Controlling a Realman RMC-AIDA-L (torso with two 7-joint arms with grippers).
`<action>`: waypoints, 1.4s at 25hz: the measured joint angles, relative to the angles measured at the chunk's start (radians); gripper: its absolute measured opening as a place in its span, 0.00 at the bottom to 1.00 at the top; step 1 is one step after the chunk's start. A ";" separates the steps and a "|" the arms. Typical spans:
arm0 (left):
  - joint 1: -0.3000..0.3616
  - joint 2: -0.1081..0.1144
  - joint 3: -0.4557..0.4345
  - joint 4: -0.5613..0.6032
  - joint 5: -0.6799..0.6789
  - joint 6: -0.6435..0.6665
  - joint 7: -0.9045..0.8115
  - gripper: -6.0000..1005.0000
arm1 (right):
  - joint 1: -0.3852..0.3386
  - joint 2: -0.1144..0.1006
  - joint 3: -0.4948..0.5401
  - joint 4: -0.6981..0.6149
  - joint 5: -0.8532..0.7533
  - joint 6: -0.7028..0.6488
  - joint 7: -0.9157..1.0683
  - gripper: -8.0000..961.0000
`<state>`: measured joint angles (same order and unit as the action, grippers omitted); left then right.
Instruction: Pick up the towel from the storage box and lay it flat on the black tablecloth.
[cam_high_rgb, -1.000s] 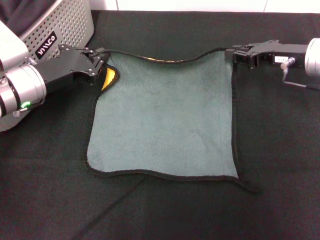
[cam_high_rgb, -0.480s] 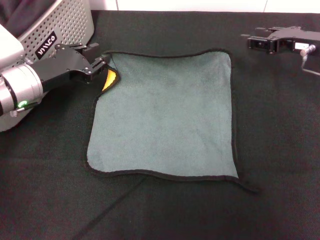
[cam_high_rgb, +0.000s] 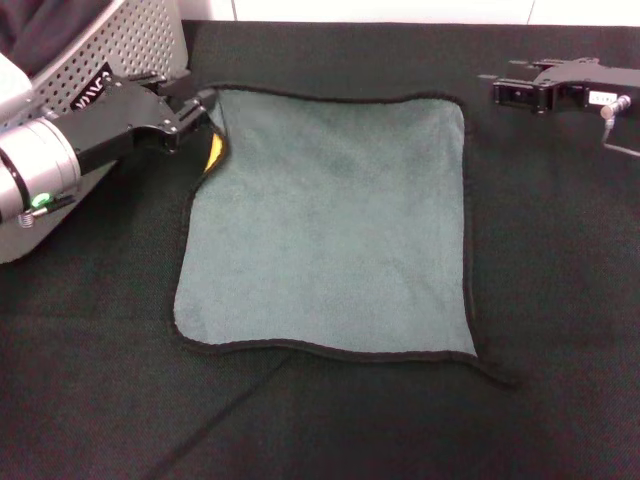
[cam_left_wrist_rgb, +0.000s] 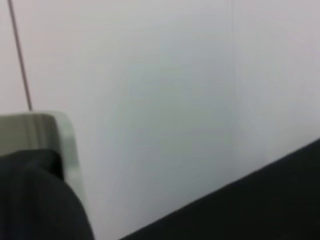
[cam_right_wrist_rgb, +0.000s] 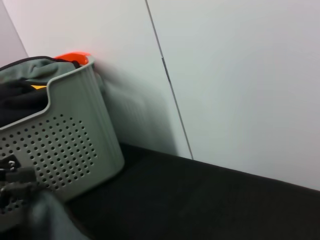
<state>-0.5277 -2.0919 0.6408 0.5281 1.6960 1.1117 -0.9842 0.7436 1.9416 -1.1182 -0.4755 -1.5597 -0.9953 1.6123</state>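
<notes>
- Towel (cam_high_rgb: 325, 225) lies flat, grey-green side up, on the tablecloth (cam_high_rgb: 560, 300), beside the box (cam_high_rgb: 130, 45).
- Left gripper (cam_high_rgb: 205, 108) is part open at its far-left corner.
- Right gripper (cam_high_rgb: 497, 88) hovers clear; it is part open.

rumpled black fabric (cam_high_rgb: 25, 30) fills the upper left corner of the head view. it shows again as a dark mound at the lower left of the left wrist view. pale wall (cam_high_rgb: 400, 10) is a thin strip along the head view's top edge and fills most of both wrist views. a dark seam (cam_right_wrist_rgb: 167, 80) slants down the wall in the right wrist view, upper middle. upper left there: a small orange piece (cam_right_wrist_rgb: 74, 55), with bunched grey-green cloth (cam_right_wrist_rgb: 37, 65) just beside it.
</notes>
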 joint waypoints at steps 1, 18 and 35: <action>0.002 0.000 0.001 0.000 -0.009 0.000 0.000 0.36 | 0.000 0.000 0.000 0.000 0.000 -0.003 0.000 0.58; 0.006 0.005 0.005 -0.002 0.017 0.154 -0.068 0.37 | -0.024 -0.008 0.000 -0.015 0.003 -0.143 -0.026 0.58; 0.224 0.202 0.288 0.161 -0.202 0.961 -0.258 0.52 | -0.229 0.085 -0.258 -0.349 0.174 -0.730 -0.206 0.58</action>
<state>-0.3039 -1.8897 0.9287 0.6890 1.4936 2.0724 -1.2422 0.5148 2.0270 -1.3762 -0.8247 -1.3858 -1.7252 1.4064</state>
